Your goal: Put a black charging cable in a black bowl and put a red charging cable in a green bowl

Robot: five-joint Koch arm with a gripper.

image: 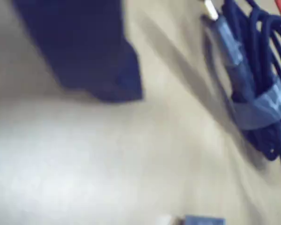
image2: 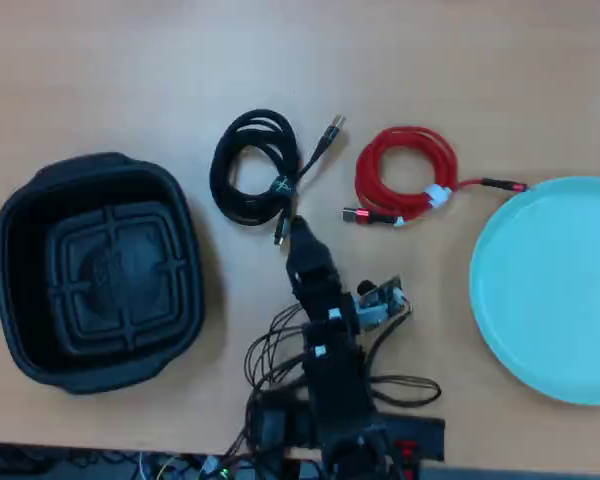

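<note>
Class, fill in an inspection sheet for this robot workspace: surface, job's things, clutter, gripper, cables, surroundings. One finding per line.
Surface: light wooden table, bare around the things.
Job's things: black charging cable coiled at centre; red charging cable coiled to its right in the overhead view, one plug reaching the green bowl; black bowl at left. Both bowls empty.
Clutter: nothing seen.
Gripper: gripper just below the black coil, not holding anything; open or shut cannot be told.
Cables: thin loose robot wires around the arm base.
Surroundings: more wiring at the table's bottom edge.
</note>
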